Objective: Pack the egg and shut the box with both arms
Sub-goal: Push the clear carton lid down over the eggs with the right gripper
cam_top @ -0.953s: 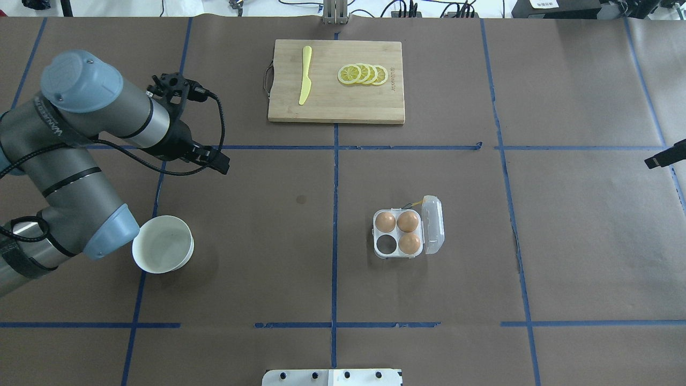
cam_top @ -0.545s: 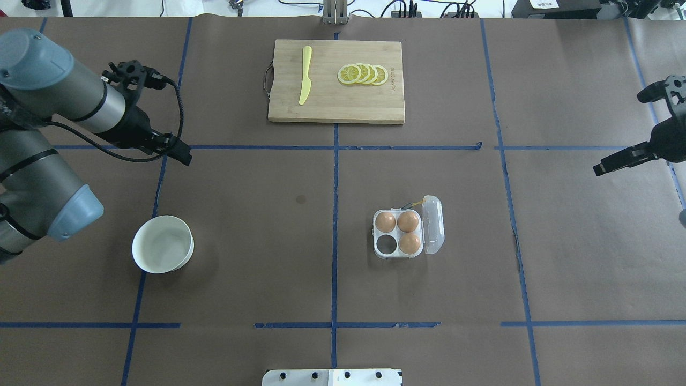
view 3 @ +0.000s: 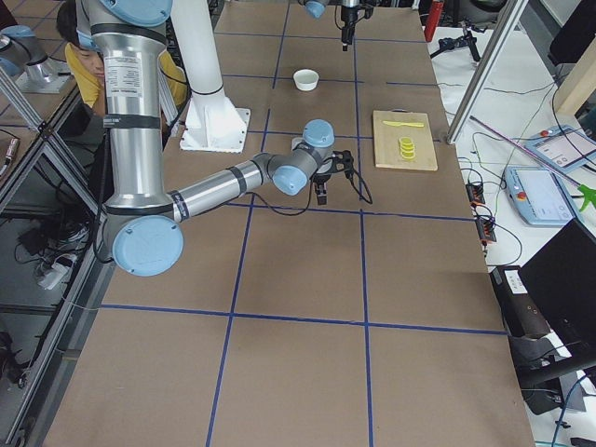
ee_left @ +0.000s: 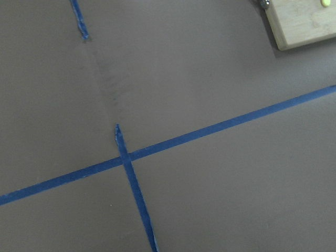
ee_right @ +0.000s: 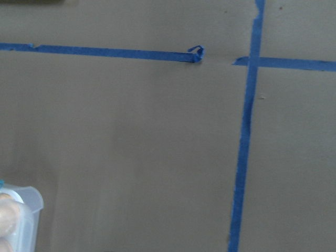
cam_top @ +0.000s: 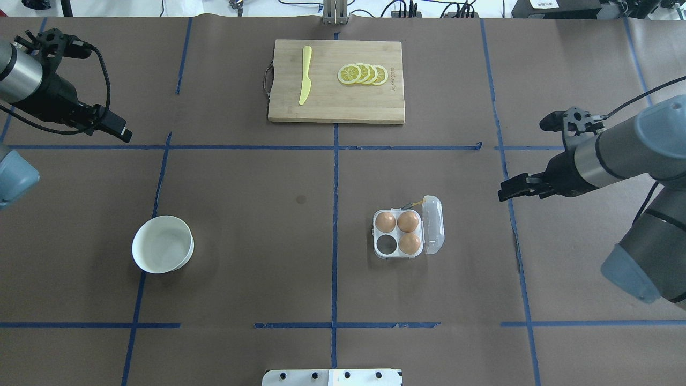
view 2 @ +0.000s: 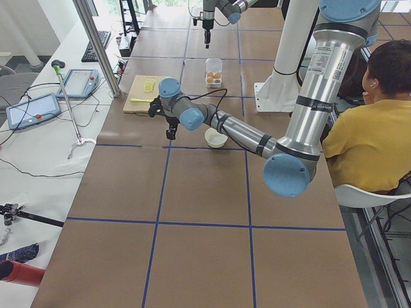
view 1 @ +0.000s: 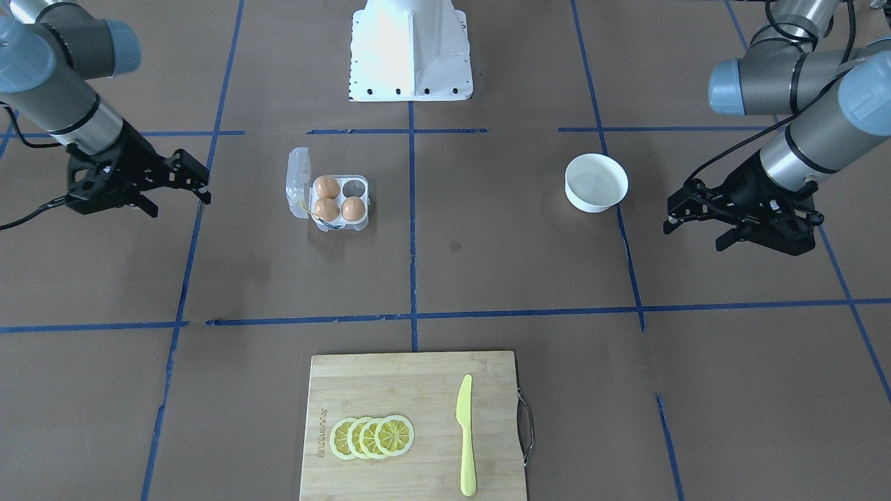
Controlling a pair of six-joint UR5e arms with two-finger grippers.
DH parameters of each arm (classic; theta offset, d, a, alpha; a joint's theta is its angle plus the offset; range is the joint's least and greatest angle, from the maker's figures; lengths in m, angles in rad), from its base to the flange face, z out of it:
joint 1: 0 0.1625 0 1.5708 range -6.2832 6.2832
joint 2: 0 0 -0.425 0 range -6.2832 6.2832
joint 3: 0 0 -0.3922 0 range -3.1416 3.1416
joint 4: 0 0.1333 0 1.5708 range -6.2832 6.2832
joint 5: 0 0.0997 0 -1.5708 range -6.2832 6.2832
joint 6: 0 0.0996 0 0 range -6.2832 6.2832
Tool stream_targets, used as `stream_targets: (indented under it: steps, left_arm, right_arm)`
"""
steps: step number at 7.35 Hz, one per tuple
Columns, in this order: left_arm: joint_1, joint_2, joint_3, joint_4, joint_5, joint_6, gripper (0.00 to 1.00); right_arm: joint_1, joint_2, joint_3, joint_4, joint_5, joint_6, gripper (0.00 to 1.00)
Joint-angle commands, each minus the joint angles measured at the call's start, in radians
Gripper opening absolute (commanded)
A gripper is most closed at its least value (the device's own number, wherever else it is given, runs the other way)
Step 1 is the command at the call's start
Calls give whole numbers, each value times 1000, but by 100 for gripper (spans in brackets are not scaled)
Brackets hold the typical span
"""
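The clear four-cell box [cam_top: 408, 234] stands open right of table centre, its lid [cam_top: 433, 224] laid out to the right and a thin cord [cam_top: 411, 204] at its far side. Three brown eggs [cam_top: 407, 221] sit in it, and I cannot tell them apart. The near-left cell [cam_top: 385, 244] is empty. The box also shows in the front view [view 1: 334, 198] and at the right wrist view's corner [ee_right: 18, 220]. My right gripper [cam_top: 502, 195] [view 1: 179, 203] hovers open and empty, well right of the box. My left gripper [cam_top: 124, 134] [view 1: 695, 236] is open and empty at the far left.
An empty white bowl [cam_top: 162, 244] [view 1: 596, 182] stands at the near left. A wooden cutting board [cam_top: 332, 104] at the far middle carries a yellow knife [cam_top: 305, 75] and lemon slices [cam_top: 363, 74]. Blue tape lines cross the brown table. A person [view 2: 379, 128] sits behind the robot.
My left arm has drawn back from beyond the bowl to the far left edge. My right arm has come in from the right edge toward the box.
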Motion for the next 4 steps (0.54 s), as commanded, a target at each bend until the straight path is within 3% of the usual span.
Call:
stream_targets:
  steps: [1,4]
  left_arm:
    - [-7,12,4,-1,-5,1,95]
    - [-6,12,5,0,-5,1,95]
  right_arm:
    - [-90,57,0,-6,-84,106,100]
    - [-206,146,0,-15,-160,260,100]
